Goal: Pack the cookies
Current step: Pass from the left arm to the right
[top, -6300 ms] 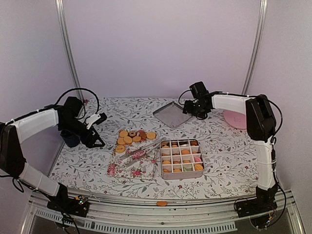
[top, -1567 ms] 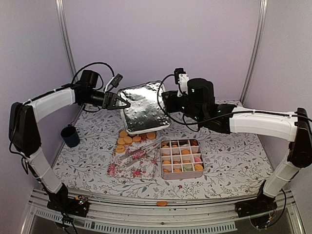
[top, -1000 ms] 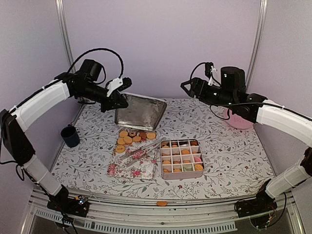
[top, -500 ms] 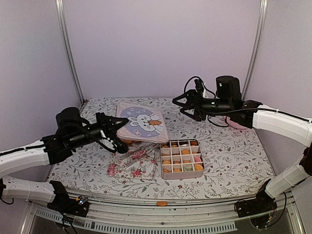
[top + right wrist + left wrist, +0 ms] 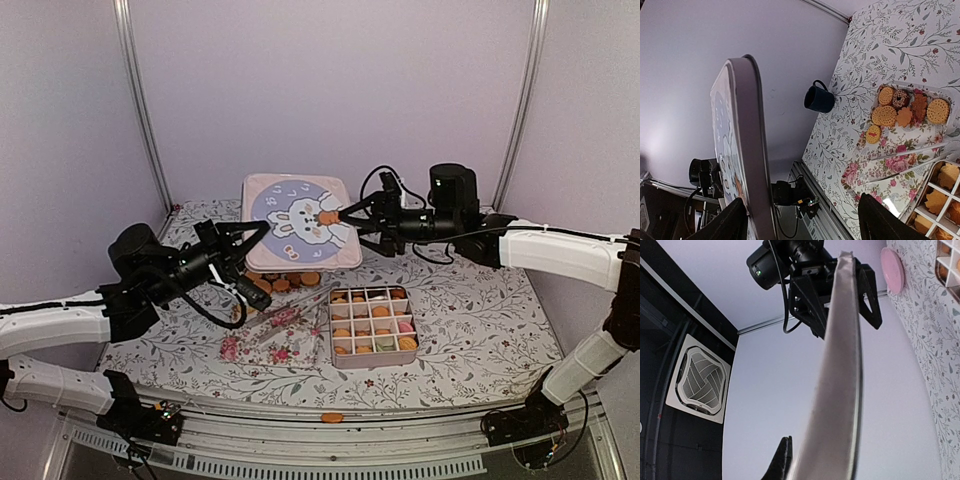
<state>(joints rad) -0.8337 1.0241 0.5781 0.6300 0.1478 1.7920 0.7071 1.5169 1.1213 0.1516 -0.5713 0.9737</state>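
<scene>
Floral table [image 5: 470, 320] carries tin [image 5: 372, 362], tray [image 5: 285, 350], blue cup [image 5: 819, 99], pink plate [image 5: 892, 269].

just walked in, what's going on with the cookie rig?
The left gripper is shut on the left edge of the bunny lid, holding it tilted above the back of the table. The right gripper is open, with its fingers on either side of the lid's right edge. The box sits uncovered, and most of its compartments hold cookies. More lie loose on the tray beside it.
</scene>
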